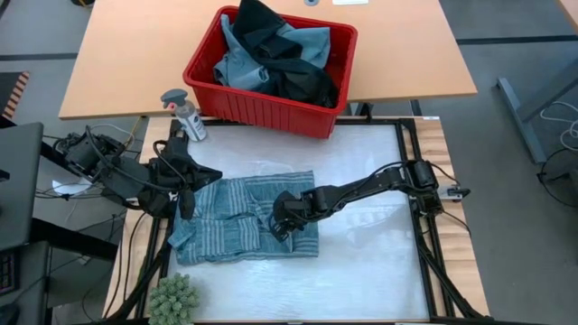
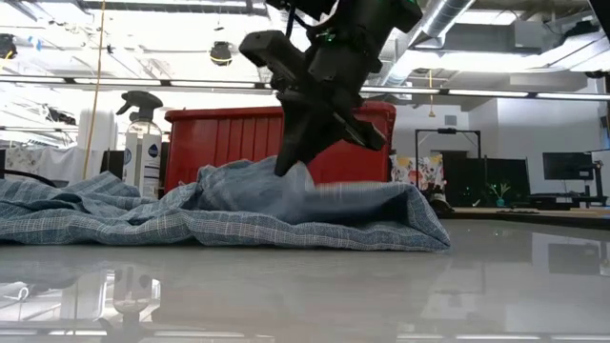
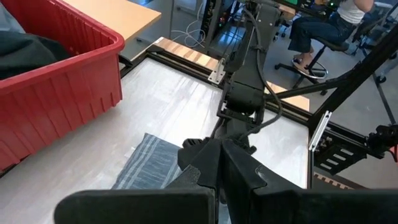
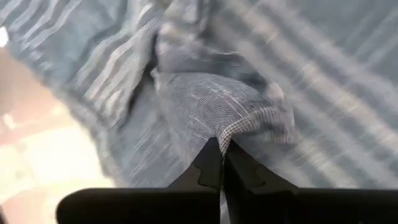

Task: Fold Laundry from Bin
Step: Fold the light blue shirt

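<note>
Right gripper (image 4: 221, 163) pinched shut on a raised fold of the striped garment (image 1: 237, 219), at the garment's end away from the spray bottle (image 1: 185, 116). Fingertip contact hidden under bunched cloth in low view; pinch clear only from right wrist view. Left gripper (image 1: 185, 206) closed, raised high above the garment's opposite end; no cloth is caught between the fingers. Garment lies mostly flat on white surface (image 1: 370, 253), just in front of the red bin (image 1: 262, 104), long axis parallel to the bin's long side, one end toward each arm. Bin on the wooden table behind, holding light blue and dark laundry (image 1: 275, 54) heaped above the rim; separate pieces hard to count. Garment type not discernible.
</note>
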You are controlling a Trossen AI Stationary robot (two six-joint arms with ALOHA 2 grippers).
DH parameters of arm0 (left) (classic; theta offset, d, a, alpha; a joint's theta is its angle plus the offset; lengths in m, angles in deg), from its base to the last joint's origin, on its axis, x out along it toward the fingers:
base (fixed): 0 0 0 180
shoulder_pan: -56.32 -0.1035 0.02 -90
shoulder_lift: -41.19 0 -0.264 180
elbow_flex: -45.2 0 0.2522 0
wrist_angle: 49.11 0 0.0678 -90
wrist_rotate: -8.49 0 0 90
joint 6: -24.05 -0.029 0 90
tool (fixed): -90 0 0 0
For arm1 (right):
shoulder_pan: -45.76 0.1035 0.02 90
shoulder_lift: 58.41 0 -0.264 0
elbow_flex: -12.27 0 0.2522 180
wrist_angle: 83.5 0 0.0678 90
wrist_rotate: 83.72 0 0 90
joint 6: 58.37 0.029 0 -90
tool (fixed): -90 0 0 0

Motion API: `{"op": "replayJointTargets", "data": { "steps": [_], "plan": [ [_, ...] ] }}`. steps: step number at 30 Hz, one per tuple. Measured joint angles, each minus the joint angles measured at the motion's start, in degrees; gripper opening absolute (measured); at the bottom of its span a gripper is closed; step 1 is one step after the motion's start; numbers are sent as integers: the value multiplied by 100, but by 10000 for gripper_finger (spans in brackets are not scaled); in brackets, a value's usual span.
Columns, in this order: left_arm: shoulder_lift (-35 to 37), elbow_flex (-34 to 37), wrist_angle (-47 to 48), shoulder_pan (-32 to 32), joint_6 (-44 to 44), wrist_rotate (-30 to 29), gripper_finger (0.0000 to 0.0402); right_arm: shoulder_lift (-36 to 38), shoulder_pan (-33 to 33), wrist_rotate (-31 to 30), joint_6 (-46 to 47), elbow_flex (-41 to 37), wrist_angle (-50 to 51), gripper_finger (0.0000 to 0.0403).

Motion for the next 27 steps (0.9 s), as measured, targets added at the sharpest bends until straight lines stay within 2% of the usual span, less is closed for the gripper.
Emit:
{"op": "replayJointTargets", "data": {
  "steps": [5, 9, 15, 21, 24, 27],
  "plan": [
    [0, 17, 4, 2, 0, 0, 0, 0, 266, 168, -699, 0, -576, 19],
    [0, 17, 4, 2, 0, -74, 0, 0, 462, 201, -1244, 0, -1032, 24],
    [0, 19, 4, 1, 74, -141, 0, -32, 595, 275, -2257, 2, -1260, 88],
    [0, 19, 4, 2, 111, -170, 0, -33, 483, 421, -2780, 2, -1407, 159],
    [0, 19, 12, 1, 183, -172, 0, -33, 409, 560, -2817, 3, -1542, 189],
    [-77, 17, 49, 2, 371, -261, 0, -33, 362, 464, -2686, 4, -1525, 200]
  ]
}}
